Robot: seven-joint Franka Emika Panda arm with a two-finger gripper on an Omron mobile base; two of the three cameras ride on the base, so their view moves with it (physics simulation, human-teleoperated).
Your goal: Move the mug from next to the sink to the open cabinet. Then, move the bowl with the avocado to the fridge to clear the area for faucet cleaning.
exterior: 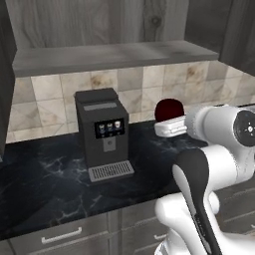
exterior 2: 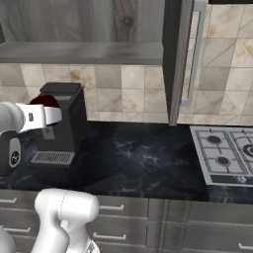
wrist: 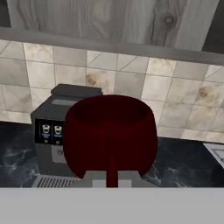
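Gripped tight in the hand, the mug hangs above the counter, with the open cabinet shelf at twelve o'clock. Shelving it remains; then the bowl job.

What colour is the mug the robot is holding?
Dark red. The mug shows best in the hand view.

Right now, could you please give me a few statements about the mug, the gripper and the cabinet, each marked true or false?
1. The gripper is shut on the mug. True.
2. The mug stands on the open cabinet shelf. False: it is held in the air below the shelf.
3. A coffee machine stands on the black counter. True.
4. The mug is white. False: it is dark red.
5. A stovetop lies on the counter, right of the coffee machine. True.
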